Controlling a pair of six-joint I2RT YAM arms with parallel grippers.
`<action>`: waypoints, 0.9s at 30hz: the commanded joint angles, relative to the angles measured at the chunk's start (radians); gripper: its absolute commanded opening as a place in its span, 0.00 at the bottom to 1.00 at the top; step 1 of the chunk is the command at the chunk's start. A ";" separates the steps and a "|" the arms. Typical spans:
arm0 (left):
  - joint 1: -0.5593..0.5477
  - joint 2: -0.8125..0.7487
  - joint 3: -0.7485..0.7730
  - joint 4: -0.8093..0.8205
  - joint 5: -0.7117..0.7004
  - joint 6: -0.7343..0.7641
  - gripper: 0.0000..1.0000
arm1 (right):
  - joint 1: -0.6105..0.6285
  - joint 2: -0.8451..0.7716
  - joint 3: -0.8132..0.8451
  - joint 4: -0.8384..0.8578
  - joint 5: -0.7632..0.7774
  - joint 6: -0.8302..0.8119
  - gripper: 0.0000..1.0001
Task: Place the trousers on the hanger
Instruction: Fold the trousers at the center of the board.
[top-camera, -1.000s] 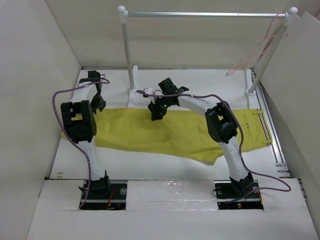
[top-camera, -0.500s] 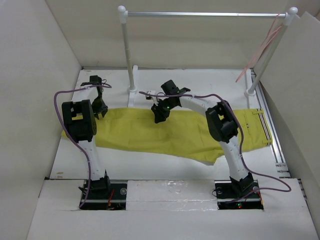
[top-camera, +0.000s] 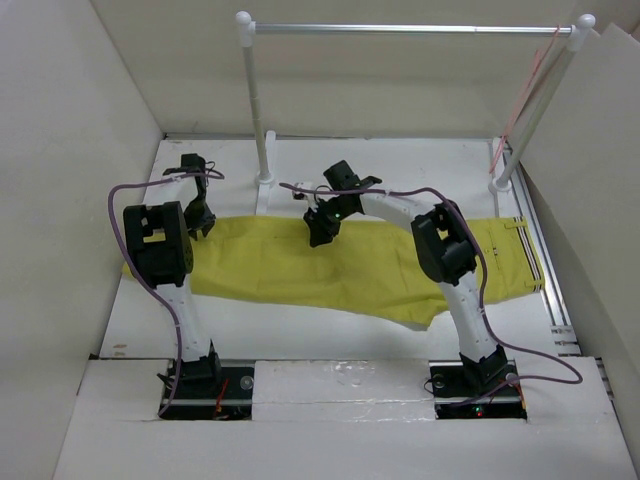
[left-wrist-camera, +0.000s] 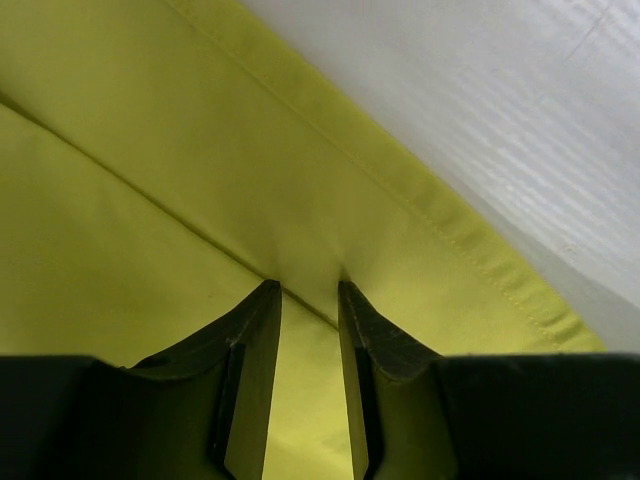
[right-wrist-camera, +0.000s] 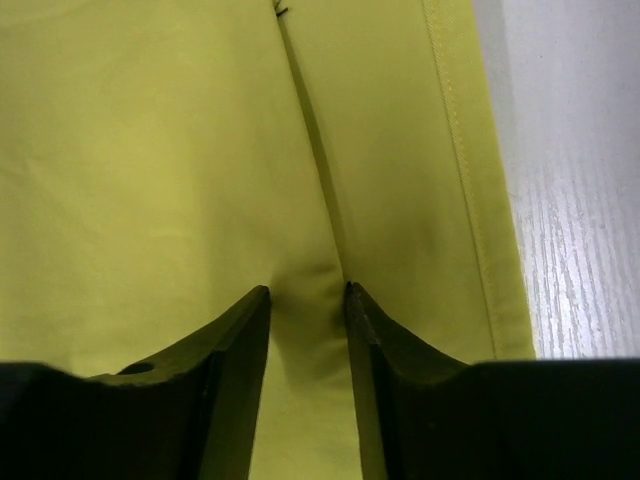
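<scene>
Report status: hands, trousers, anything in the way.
Left hand and right hand down on the trousers, cloth in gap, grip unconfirmed. Trousers flat on table. Hanger on rail, right. Nothing seen blocking.

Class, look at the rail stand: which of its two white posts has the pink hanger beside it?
The right-hand post; the hanger hangs there from the rail, while the left-hand post stands bare.

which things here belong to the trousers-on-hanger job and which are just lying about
Part of the job:
trousers, spread flat on the table
hanger, hanging at far right
left gripper and right gripper, fingertips on the trousers

Just there:
white-posted stand with silver rail, which the hanger hangs from
table
</scene>
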 joint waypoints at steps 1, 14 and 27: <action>-0.004 -0.053 -0.052 -0.026 -0.064 0.001 0.24 | -0.012 0.009 -0.004 -0.017 -0.019 -0.027 0.40; -0.004 -0.081 -0.066 -0.029 -0.106 -0.017 0.00 | -0.012 -0.089 -0.024 0.021 -0.038 -0.008 0.00; -0.004 -0.163 -0.028 -0.029 -0.092 -0.029 0.00 | -0.031 -0.204 -0.102 0.121 -0.044 0.053 0.00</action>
